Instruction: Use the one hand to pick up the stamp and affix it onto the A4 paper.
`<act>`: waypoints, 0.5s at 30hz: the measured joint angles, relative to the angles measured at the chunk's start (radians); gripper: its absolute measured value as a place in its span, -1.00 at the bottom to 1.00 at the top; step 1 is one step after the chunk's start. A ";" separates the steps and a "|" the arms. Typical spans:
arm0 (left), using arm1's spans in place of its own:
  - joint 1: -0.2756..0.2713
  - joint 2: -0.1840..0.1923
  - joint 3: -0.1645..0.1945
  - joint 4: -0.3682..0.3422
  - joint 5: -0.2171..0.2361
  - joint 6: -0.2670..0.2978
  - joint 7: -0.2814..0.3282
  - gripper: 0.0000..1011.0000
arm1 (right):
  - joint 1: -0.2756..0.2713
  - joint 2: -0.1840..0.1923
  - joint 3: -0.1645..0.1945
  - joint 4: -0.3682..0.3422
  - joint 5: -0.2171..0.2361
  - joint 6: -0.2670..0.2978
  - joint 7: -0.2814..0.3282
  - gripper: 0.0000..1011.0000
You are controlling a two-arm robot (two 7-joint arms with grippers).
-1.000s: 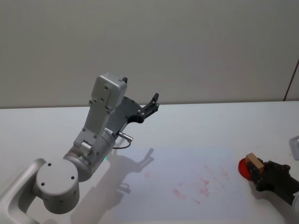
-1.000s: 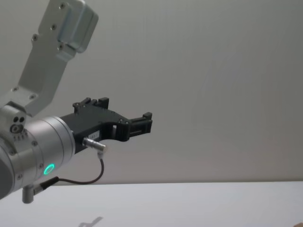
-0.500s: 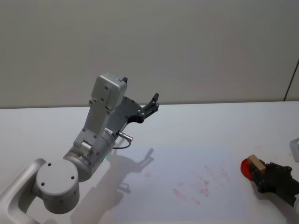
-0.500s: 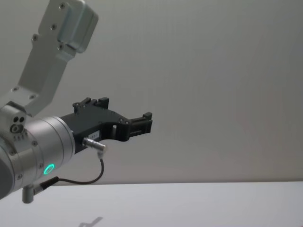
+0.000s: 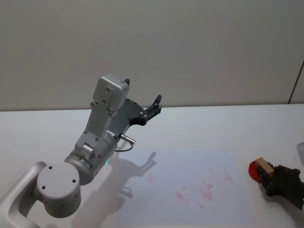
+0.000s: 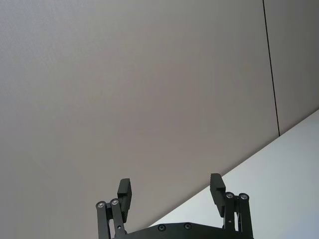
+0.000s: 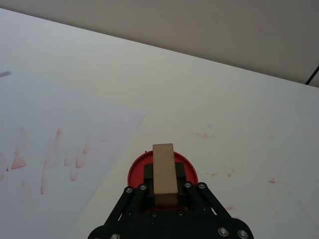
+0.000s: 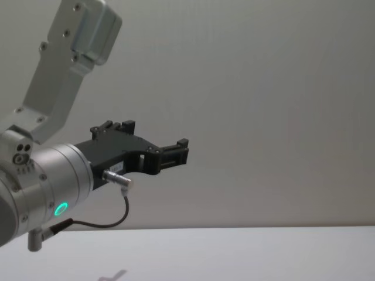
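At the near right of the tabletop (image 5: 213, 123), your right end effector (image 7: 164, 188) is pinching the stamp (image 7: 164, 172), its fingers pressed against the two long sides of the wooden block. The block's long axis runs straight out along the fingers, away from the wrist. It sits over a round red ink pad (image 7: 135, 172); the stamp's face is hidden beneath the block, so you cannot tell whether it is touching the pad or held just above it.

The A4 paper (image 5: 190, 171) lies to the robot's left of the stamp, its right edge just beside the pad; whether the pad overlaps that edge is hard to make out. Your coming move probably turns on that: lift, then carry leftward. Faint red marks (image 5: 205, 187) already sit on the sheet's right half.

The left end effector (image 6: 170, 191) is parked high with its fingers spread, aimed at the wall (image 5: 190, 47), well apart from the paper. The right arm is only partly visible, as the head view's edge cuts it off.
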 joint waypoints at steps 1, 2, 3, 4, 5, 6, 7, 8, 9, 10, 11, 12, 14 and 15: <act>0.000 0.000 0.000 0.000 0.000 0.000 0.000 0.98 | 0.001 0.000 0.001 0.002 0.001 0.000 0.000 -0.56; 0.000 0.000 0.000 0.000 0.000 0.000 0.000 0.98 | 0.001 -0.001 0.001 0.002 0.002 -0.001 -0.001 -0.56; 0.000 0.000 0.000 0.000 0.000 0.000 0.000 0.98 | 0.002 -0.001 0.001 0.002 0.004 -0.001 -0.001 -0.56; 0.000 0.000 0.000 0.000 0.000 0.000 0.000 0.98 | 0.002 -0.002 0.002 0.003 0.009 -0.001 -0.002 -0.56; 0.000 0.000 0.000 0.000 0.000 0.000 0.000 0.98 | 0.002 -0.003 0.002 0.002 0.013 -0.001 -0.003 -0.56; 0.000 0.000 0.000 0.000 0.000 0.000 0.000 0.98 | 0.003 -0.004 0.003 0.001 0.020 -0.001 -0.005 -0.56; 0.000 0.000 0.000 0.000 0.000 0.000 0.000 0.98 | 0.003 -0.005 0.003 0.000 0.025 0.000 -0.006 -0.56; 0.000 0.000 0.000 0.000 0.000 0.000 0.000 0.98 | 0.003 -0.005 0.004 -0.002 0.028 0.001 -0.007 -0.56; 0.000 0.000 0.000 0.000 0.000 0.000 0.000 0.98 | 0.004 -0.006 0.004 -0.005 0.034 0.003 -0.007 -0.56; 0.000 0.000 0.000 0.000 0.000 0.000 0.000 0.98 | 0.005 -0.008 0.005 -0.015 0.045 0.004 -0.007 -0.56; 0.000 0.000 0.000 0.000 0.000 0.000 0.000 0.98 | 0.006 -0.008 0.006 -0.020 0.053 0.005 -0.007 -0.56; 0.000 0.000 0.000 0.000 0.000 0.000 0.000 0.98 | 0.007 -0.009 0.006 -0.025 0.057 0.006 -0.007 -0.56; 0.000 0.000 0.000 0.000 0.000 0.000 0.000 0.98 | 0.009 -0.011 0.008 -0.037 0.070 0.008 -0.008 -0.56; 0.000 0.000 0.000 0.000 0.000 0.000 0.000 0.98 | 0.011 -0.012 0.009 -0.051 0.082 0.009 -0.008 -0.56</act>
